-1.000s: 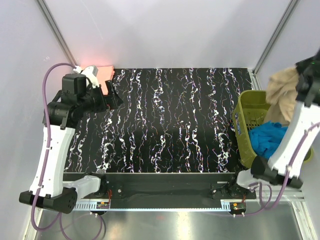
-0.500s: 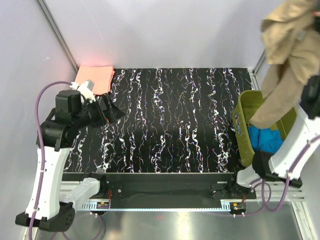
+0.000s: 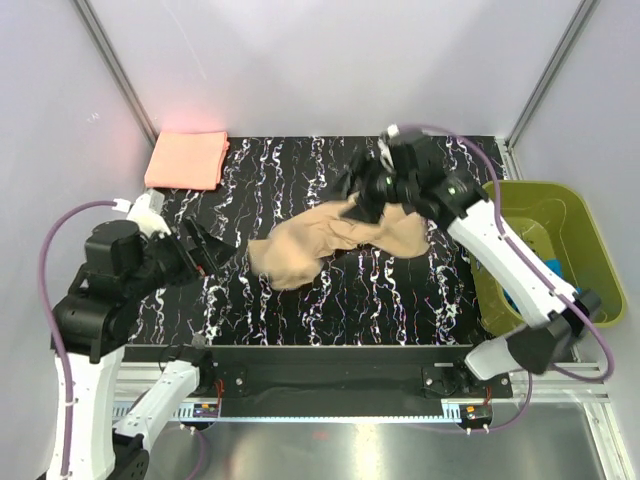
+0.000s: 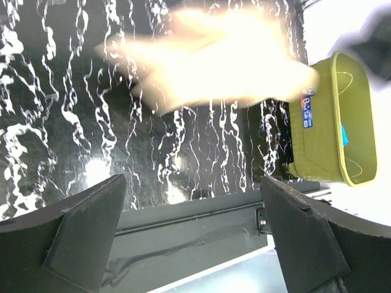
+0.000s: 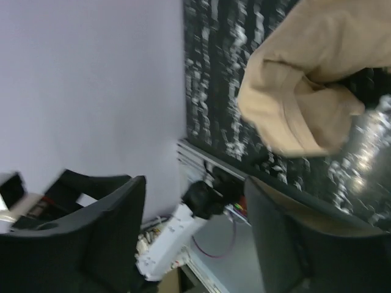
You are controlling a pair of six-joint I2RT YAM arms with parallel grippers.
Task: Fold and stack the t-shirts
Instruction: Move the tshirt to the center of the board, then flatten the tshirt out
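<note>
The tan t-shirt [image 3: 325, 240] stretches in a crumpled strip across the middle of the black marbled table [image 3: 300, 310]. It is blurred in the left wrist view [image 4: 214, 55] and bunched in the right wrist view [image 5: 305, 91]. My right gripper [image 3: 358, 190] hovers at the shirt's far right end. Its jaws [image 5: 194, 195] stand open with nothing between them. The salmon-pink t-shirt [image 3: 187, 160] lies folded at the far left corner. My left gripper [image 3: 205, 250] is wide open and empty [image 4: 192, 183], left of the tan shirt and apart from it.
An olive-green basket [image 3: 585, 235] stands at the table's right edge, also in the left wrist view [image 4: 360, 122], with blue cloth [image 3: 512, 296] inside. White walls close in the far side and both ends.
My right arm swung from high above the basket to over the table, carrying the tan shirt, and its jaws opened off the cloth. My left arm drew back from the pink shirt.
</note>
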